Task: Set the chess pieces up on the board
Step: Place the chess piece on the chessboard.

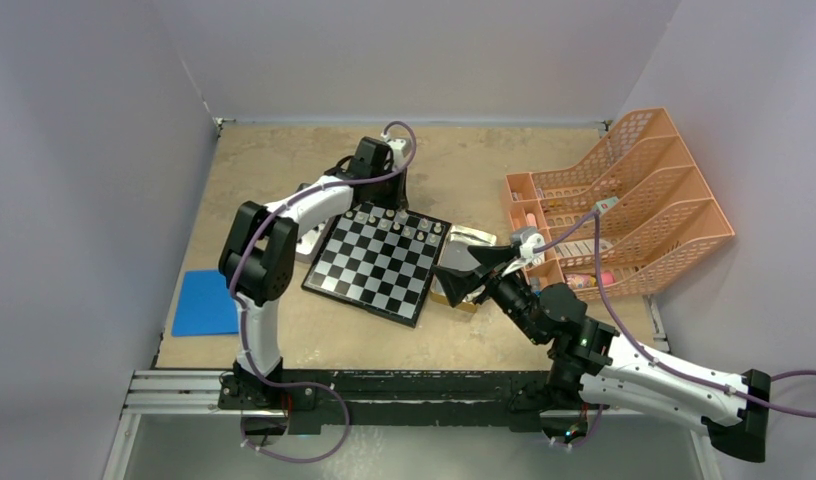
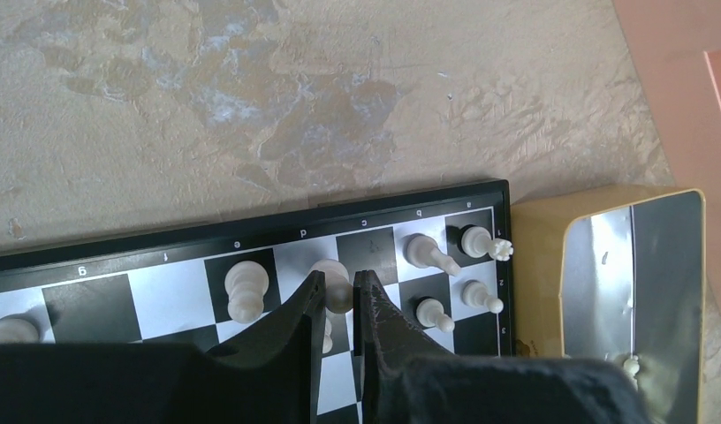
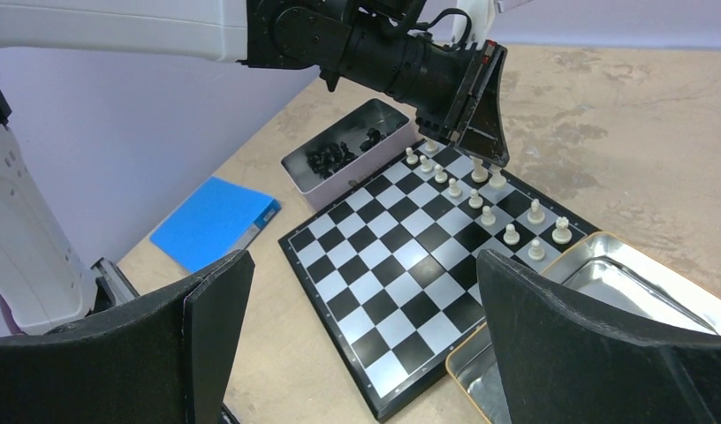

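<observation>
Cream pieces [image 3: 481, 199] line the board's [image 1: 369, 275] 12 o'clock edge, where the left gripper [image 2: 339, 296], the nearer arm, has its jaws pinched close on an upright cream piece [image 2: 332, 281] dead between them, long axis vertical; the right gripper [image 3: 366, 283] hangs at 3 o'clock, jaws wide and empty; black pieces [image 3: 335, 155] sit in the tin [image 3: 326, 184] at 9 o'clock; the tray [image 2: 604, 265] at 3 o'clock shows one cream straggler [image 2: 633, 362] at its rim
</observation>
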### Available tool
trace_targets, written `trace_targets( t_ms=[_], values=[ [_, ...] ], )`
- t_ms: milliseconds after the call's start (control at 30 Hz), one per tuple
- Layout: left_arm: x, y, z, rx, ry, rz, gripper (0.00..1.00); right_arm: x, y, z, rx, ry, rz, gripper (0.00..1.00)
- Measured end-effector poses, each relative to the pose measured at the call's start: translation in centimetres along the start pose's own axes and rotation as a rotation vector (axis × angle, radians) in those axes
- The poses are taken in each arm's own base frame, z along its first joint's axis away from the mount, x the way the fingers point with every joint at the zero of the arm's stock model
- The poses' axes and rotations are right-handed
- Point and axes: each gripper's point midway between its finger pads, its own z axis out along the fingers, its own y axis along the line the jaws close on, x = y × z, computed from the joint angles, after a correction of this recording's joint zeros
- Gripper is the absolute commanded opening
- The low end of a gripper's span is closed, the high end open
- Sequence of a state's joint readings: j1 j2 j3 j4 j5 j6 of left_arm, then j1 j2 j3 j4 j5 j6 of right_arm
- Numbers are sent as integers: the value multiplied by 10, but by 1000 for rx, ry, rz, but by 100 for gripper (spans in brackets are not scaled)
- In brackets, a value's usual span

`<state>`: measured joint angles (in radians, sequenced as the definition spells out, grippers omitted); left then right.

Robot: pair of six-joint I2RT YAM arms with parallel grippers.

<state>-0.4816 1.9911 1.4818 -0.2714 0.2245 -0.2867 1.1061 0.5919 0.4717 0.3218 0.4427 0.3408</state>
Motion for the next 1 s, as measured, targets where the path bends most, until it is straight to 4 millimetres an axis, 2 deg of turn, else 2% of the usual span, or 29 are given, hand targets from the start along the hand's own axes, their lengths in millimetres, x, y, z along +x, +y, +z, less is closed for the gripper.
trace_targets(
  t_ms=[367,600,1000],
  values=[
    [1,-1,3,1,4,24,1,8,-6,-3,24,32,-18,99],
    [10,2,12,-23,24,54,2,1,-6,-5,25,18,-11,99],
    [7,5,14,-42,7,85,3,2,-9,-7,39,23,-8,99]
  ],
)
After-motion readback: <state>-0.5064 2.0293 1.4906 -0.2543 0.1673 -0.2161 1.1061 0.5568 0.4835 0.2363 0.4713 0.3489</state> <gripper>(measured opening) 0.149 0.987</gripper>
